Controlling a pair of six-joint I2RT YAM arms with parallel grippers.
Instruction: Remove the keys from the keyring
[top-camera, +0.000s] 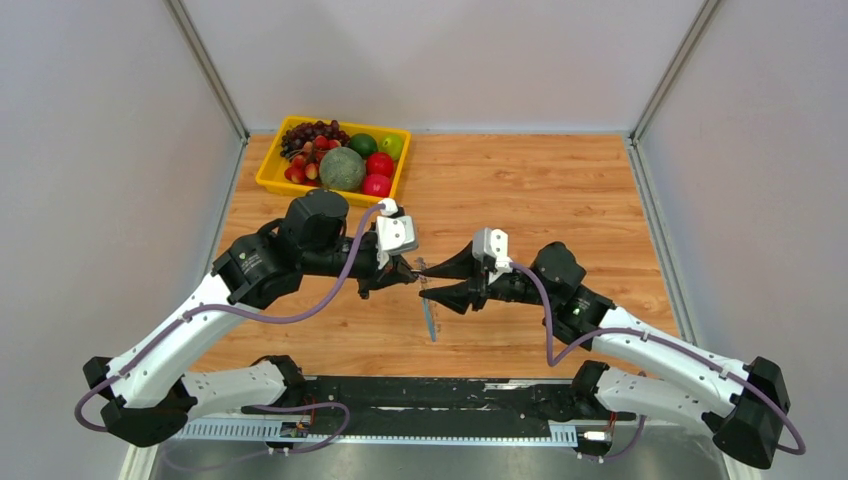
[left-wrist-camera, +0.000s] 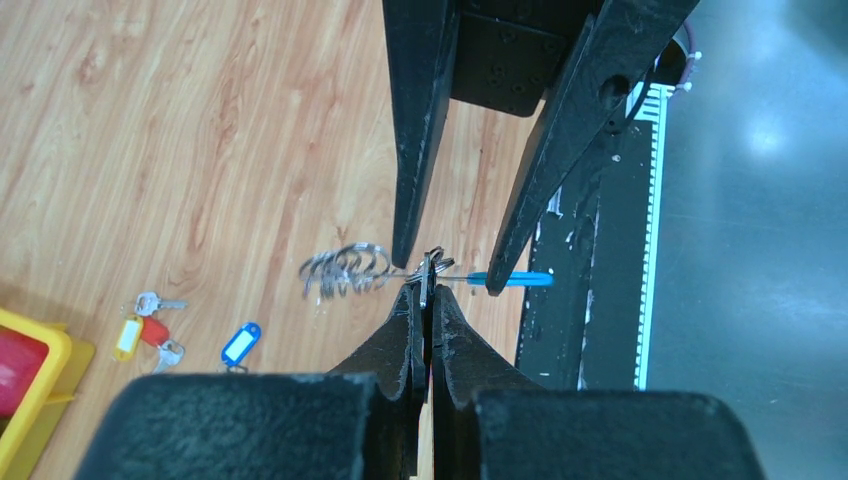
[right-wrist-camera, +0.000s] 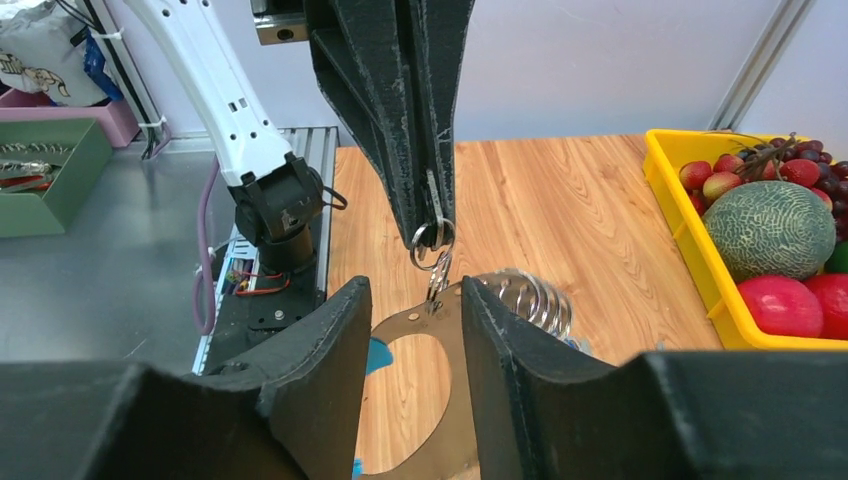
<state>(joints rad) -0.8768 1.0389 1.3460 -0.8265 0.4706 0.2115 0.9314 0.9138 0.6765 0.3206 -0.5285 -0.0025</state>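
While left jaws pinch a key (left-wrist-camera: 426, 270) on the keyring (left-wrist-camera: 345, 270), right jaws are partly open.

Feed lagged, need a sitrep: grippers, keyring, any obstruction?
Left gripper shut on a key, keyring hanging from it. Right gripper open, astride the keyring. Nothing blocking; loose keys lie aside on the table.

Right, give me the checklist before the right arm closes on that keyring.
1. Left gripper shut on the keyring: ok.
2. Right gripper open, fingers either side of the keyring: ok.
3. Right fingers touching metal: cannot tell.
4. Keyring held above the table: ok.
5. Loose keys on the table, clear of both grippers: ok.
6. Yellow fruit tray far from the work: ok.
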